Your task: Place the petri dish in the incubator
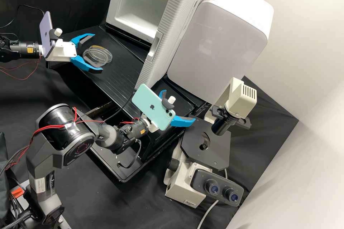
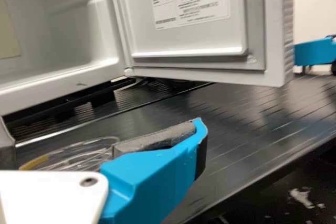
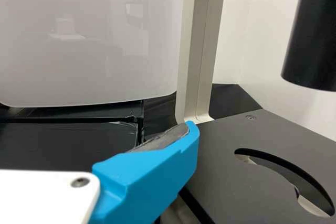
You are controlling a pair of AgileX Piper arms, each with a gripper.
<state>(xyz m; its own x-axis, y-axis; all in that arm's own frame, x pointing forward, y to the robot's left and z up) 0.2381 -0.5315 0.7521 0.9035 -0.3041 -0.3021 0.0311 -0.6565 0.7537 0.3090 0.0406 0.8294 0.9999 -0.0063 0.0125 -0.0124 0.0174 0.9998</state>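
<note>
The clear, round petri dish [image 1: 102,57] lies on the ribbed black bench [image 1: 122,75] partly within the wide-open left tool [image 1: 94,52] (contact unclear), near the white incubator [image 1: 143,3]. The right tool [image 1: 184,121] is open.

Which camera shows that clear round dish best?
The high view: the clear round petri dish lies partly between the left gripper's open jaws. The left wrist view catches its edge; the right wrist view faces a black microscope stage.

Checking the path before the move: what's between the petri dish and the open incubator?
Only bare black ribbed tray between the petri dish and the incubator, as the high view shows.
</note>
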